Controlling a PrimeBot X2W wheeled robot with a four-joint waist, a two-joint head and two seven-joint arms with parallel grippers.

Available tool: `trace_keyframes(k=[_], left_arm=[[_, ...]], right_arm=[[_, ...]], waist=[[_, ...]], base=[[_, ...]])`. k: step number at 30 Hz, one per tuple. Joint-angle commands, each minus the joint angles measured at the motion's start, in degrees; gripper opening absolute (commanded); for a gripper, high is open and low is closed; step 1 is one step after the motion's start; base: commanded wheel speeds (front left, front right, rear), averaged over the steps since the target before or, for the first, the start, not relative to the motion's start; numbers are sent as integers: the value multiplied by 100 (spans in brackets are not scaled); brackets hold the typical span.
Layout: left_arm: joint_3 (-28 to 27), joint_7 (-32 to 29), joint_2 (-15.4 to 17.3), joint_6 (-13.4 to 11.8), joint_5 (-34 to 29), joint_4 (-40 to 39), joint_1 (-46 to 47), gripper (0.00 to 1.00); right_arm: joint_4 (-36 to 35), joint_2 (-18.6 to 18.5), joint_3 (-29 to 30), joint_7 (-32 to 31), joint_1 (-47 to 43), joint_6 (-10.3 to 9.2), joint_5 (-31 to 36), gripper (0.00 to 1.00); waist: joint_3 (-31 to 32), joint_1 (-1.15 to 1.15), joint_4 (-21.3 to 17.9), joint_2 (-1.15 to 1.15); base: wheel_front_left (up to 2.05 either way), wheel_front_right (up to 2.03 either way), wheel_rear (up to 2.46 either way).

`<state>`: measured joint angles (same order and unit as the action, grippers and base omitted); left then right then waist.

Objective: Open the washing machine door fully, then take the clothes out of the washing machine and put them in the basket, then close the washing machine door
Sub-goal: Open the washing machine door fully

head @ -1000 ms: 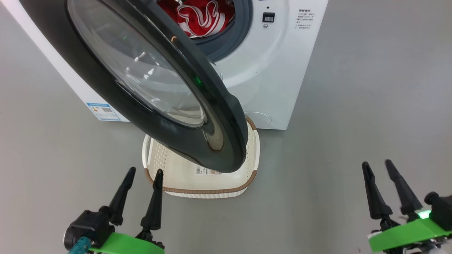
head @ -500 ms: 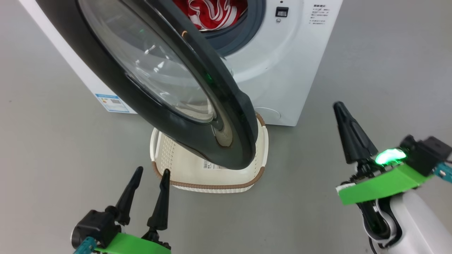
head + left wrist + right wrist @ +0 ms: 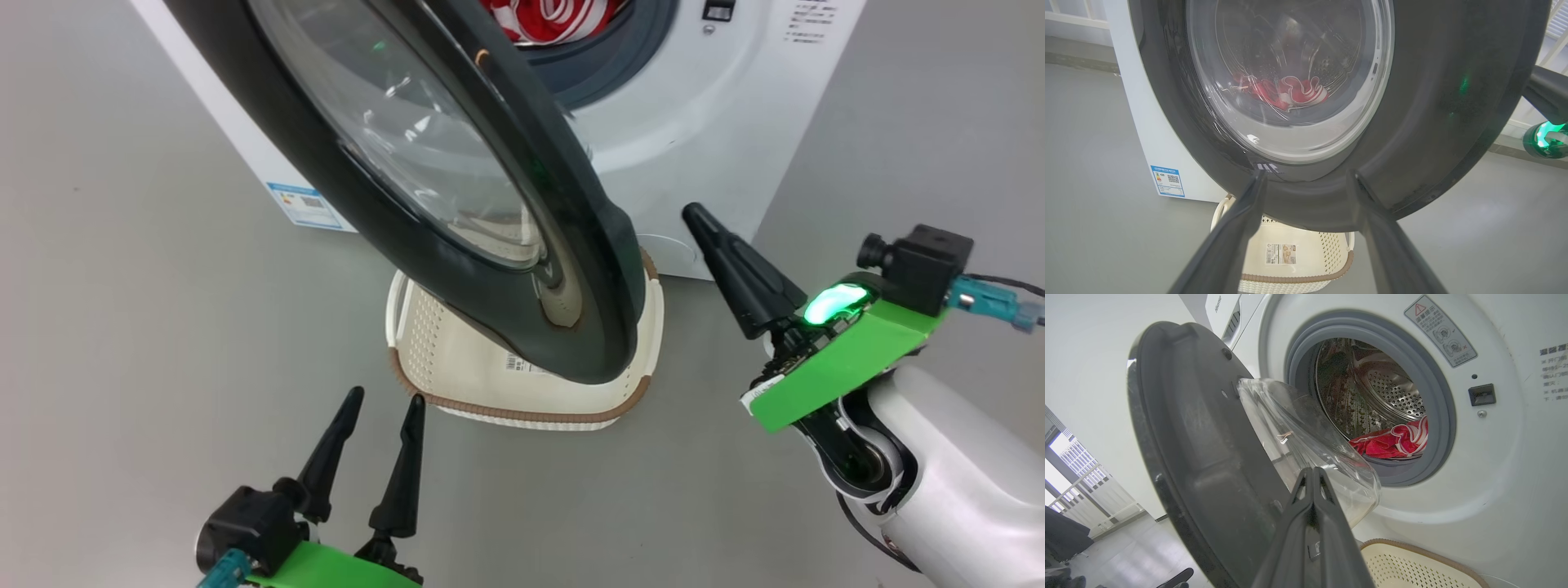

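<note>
Door [image 3: 457,286] stands just left of closed right end effector [image 3: 699,220] — apart.

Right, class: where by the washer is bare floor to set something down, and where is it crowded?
Bare floor lies left of the basket, below the washer's sticker. More runs in front of the basket. Crowded: the door hangs over the basket, and the right arm takes the floor to its right.
</note>
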<state>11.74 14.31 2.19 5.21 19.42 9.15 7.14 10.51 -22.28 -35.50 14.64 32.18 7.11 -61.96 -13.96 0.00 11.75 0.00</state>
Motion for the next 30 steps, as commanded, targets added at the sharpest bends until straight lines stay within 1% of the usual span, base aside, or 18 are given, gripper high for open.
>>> trace_keyframes(k=[1,5,12,19,30], left_arm=[[-138,69,68,-47,66,-169,114,100],[-46,69,68,-73,109,-195,114,100],[65,69,68,-103,178,-224,114,100],[136,69,68,-128,227,-238,62,100],[176,69,68,-246,279,-231,-98,100]], right_arm=[[-104,-66,-209,36,98,37,-174,0],[-145,-353,-822,-8,412,37,-874,0],[-379,-771,-1487,-134,718,37,-1776,0],[-543,-946,-2025,-180,863,37,-2107,0],[-683,-914,-2579,-88,938,37,-2316,0]], waist=[[-48,0,74,0],[-82,0,154,0],[-98,0,273,0],[4,0,402,0],[217,0,777,0]], base=[[0,0,0],[0,0,0],[0,0,0],[0,0,0],[0,0,0]])
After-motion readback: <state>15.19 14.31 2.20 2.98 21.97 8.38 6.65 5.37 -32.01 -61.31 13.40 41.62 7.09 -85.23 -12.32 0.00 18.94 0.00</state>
